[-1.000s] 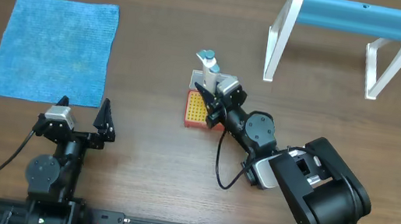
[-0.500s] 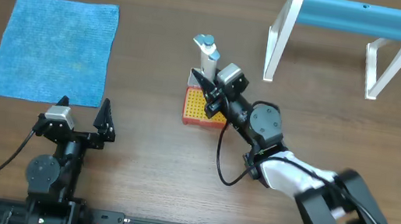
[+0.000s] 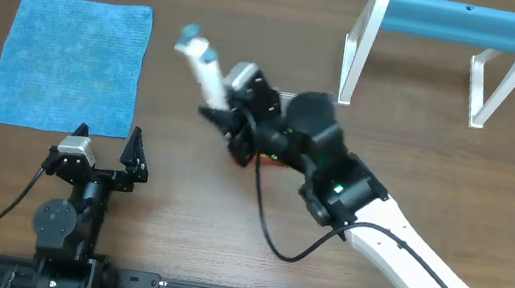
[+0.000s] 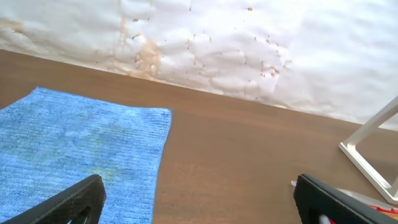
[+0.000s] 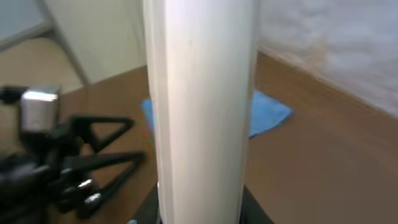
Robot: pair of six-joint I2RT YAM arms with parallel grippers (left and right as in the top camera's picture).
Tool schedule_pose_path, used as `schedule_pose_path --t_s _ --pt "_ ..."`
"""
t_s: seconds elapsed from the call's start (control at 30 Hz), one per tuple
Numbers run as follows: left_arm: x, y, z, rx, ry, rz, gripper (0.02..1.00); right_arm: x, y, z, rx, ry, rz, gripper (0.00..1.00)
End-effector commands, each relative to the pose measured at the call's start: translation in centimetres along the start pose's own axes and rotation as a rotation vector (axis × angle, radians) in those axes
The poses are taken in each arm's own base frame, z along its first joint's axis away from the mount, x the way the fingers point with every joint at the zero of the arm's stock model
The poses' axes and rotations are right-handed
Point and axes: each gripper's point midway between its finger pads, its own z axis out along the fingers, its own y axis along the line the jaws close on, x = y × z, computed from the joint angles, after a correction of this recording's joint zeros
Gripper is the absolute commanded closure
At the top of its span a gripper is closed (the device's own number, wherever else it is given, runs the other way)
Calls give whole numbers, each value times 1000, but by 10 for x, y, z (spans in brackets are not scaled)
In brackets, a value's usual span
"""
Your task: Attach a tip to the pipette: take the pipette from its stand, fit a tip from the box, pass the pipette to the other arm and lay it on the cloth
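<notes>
Pipette (image 3: 203,66) clamped in right claw (image 3: 225,113), leaning toward ten o'clock; left claw (image 3: 107,137), at seven o'clock, spread. Early release could drop it.

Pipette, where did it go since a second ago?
The right pincer, still gripping the pipette, swung left toward the cloth, and the pipette now tilts. The left pincer stayed open in place; the cloth and stand did not move.
</notes>
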Motion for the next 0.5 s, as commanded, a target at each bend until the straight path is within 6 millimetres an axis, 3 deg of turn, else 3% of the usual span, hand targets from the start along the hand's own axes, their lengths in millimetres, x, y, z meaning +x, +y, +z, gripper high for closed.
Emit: schedule_pose_path --t_s 0.03,0.23,0.5 --pt "1 1 0 -8 0 -1 36 -8 22 14 -91 21 -13 930" --pt "1 1 0 -8 1 -1 38 1 31 25 -164 37 13 928" --pt "1 1 0 -8 1 -1 36 -26 32 24 -175 -58 106 928"
